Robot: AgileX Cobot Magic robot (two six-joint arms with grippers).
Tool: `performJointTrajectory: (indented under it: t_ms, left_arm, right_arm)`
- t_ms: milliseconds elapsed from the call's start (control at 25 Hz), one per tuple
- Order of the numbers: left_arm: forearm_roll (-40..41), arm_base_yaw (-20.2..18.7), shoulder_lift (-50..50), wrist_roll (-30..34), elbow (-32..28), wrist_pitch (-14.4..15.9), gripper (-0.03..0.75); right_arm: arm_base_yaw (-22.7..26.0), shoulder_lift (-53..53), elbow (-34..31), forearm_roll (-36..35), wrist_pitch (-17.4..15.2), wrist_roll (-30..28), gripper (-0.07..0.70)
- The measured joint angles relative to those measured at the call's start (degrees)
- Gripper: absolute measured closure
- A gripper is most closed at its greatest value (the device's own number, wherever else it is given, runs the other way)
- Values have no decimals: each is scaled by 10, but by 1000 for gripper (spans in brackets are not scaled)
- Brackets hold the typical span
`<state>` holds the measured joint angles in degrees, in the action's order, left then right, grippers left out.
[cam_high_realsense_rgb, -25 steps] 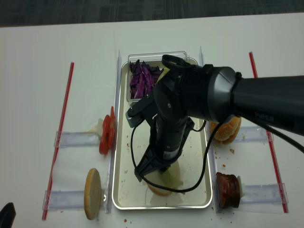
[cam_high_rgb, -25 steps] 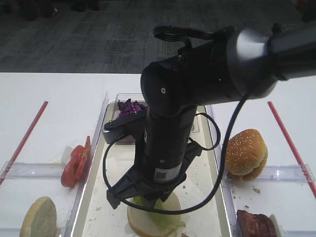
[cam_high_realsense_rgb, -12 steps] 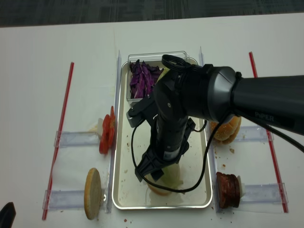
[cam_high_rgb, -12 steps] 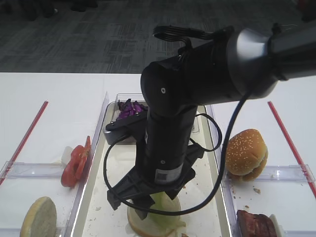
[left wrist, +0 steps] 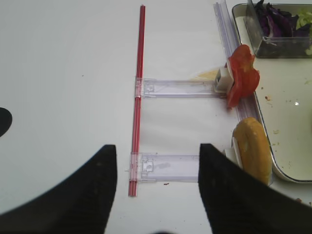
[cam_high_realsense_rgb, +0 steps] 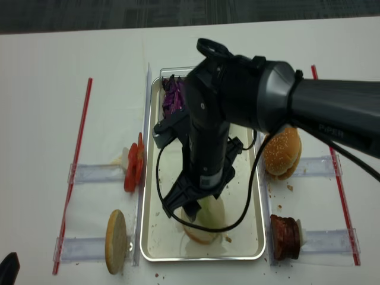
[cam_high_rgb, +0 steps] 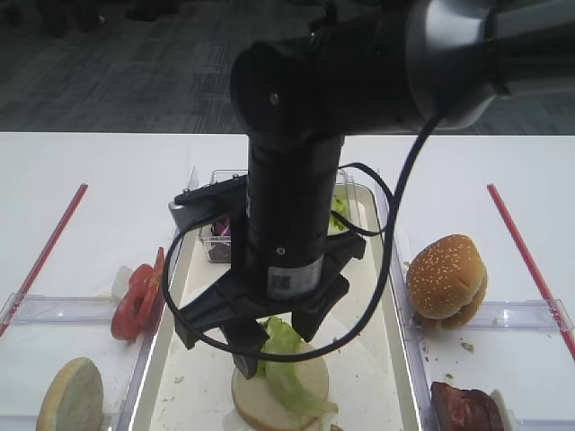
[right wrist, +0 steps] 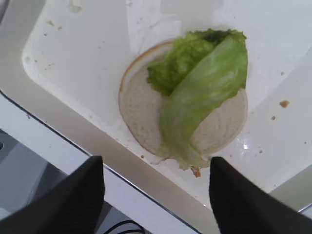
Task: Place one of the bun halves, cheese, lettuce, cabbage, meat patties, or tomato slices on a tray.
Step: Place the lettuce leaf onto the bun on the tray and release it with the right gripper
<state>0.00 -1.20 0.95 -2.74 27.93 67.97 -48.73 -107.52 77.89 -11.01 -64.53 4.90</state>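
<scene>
At frame centre, the right gripper (right wrist: 155,183) hung released above lettuce (right wrist: 202,95) lying on a bun half (right wrist: 141,105) in the tray (right wrist: 73,53).

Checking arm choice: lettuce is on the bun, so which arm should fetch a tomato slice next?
Probably left: its gripper hangs open beside the tomato slices, while the right gripper is over the tray.

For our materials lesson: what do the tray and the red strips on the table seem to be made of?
Tray: probably metal or glossy enamel, since its pale rim shines and reflects light. Red strips: look like thin plastic rods or straws, smooth and even in colour; the pictures cannot settle which.
</scene>
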Motion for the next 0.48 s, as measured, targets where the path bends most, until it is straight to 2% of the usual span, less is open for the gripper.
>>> performJointTrajectory:
  t_ms: [200,480]
  left_arm:
    - [0,0,0,0,0,0,356]
    - [0,0,0,0,0,0,356]
  right_arm:
    - [0,0,51,1,-45,-1,159]
    - [0,0,77,2,-51,-1,161]
